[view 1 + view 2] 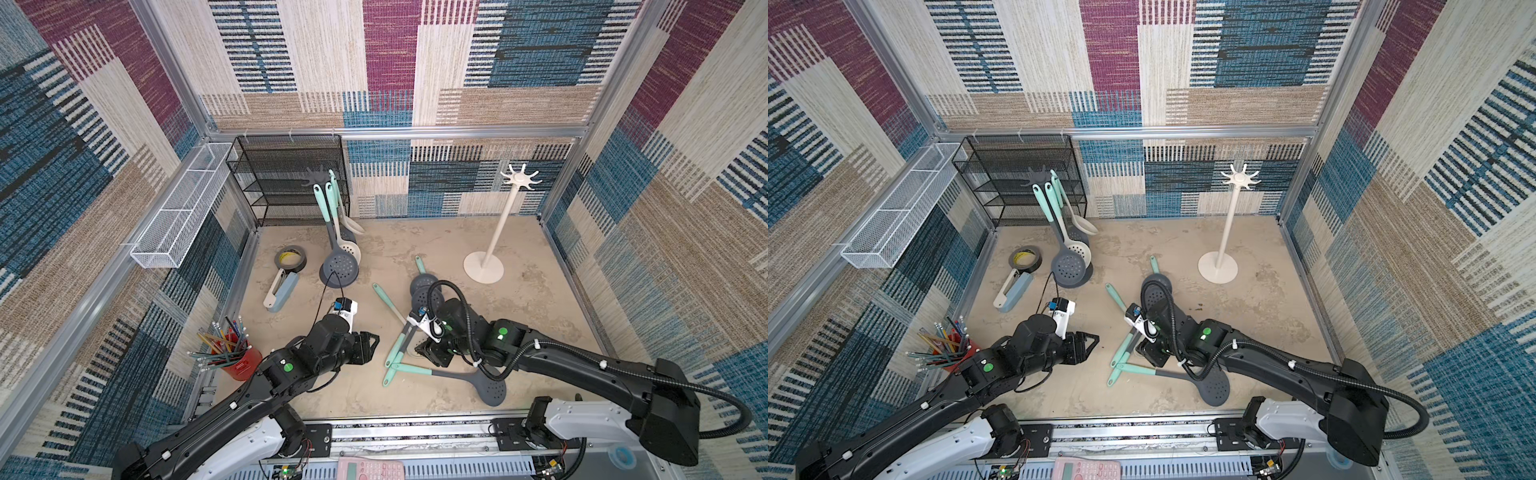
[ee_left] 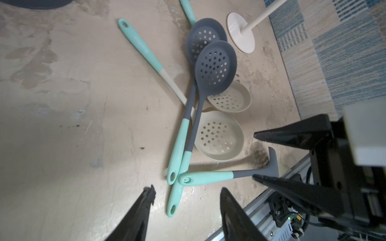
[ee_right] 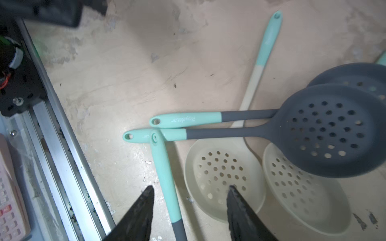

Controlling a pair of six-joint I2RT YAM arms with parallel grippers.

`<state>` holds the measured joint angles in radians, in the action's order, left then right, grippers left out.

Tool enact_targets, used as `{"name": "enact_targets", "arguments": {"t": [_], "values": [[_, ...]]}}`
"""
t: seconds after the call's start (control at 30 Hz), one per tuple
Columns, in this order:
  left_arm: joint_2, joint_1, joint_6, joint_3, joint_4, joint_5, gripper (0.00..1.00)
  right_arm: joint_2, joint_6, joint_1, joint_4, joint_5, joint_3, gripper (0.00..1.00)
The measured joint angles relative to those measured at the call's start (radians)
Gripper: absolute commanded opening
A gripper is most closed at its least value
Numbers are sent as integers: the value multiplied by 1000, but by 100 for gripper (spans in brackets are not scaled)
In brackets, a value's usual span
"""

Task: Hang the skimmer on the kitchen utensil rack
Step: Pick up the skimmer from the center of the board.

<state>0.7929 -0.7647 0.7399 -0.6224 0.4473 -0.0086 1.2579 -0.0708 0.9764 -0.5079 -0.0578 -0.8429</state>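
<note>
My right gripper [image 3: 191, 188] hangs over the pile, jaws about half spread and gripping nothing, with the mint handle of the grey skimmer [image 3: 165, 177] between them but nearer one finger, so I'd centre up, drop straight and pinch the mint short of the tip, which overlaps a neighbouring handle. That skimmer lies flat at the 6 o'clock side of the table [image 1: 332, 390], long axis roughly 9-to-3 in a top view, hang-hole end at 9, bowl just past 3. Left gripper [image 2: 188, 188] sits at 9 o'clock of the pile, half open and empty; the dark utensil rack [image 1: 316, 179] stands at 11.
</note>
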Motion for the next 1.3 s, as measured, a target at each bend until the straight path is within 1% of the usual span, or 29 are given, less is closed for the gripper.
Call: {"name": "enact_targets", "arguments": {"t": [0.17, 0.23, 0.27, 0.4, 0.57, 0.83, 1.13, 1.3], "values": [[8, 70, 53, -6, 63, -5, 53, 90, -30, 58, -16, 1, -16, 56], [8, 82, 64, -9, 74, 9, 55, 121, -37, 74, -17, 9, -20, 55], [6, 88, 69, -9, 75, 19, 57, 134, -40, 77, -16, 12, -21, 55], [-2, 117, 73, -9, 79, 46, 60, 187, -57, 84, -15, 39, -22, 53], [32, 146, 72, -39, 102, 94, 59, 244, -76, 89, -7, 67, -22, 51], [97, 168, 72, -72, 152, 109, 59, 309, -92, 97, 28, 68, -21, 48], [112, 172, 67, -104, 182, 119, 58, 336, -98, 98, 53, 87, -14, 37], [100, 172, 60, -124, 197, 119, 57, 336, -98, 100, 54, 105, -15, 26]]}}
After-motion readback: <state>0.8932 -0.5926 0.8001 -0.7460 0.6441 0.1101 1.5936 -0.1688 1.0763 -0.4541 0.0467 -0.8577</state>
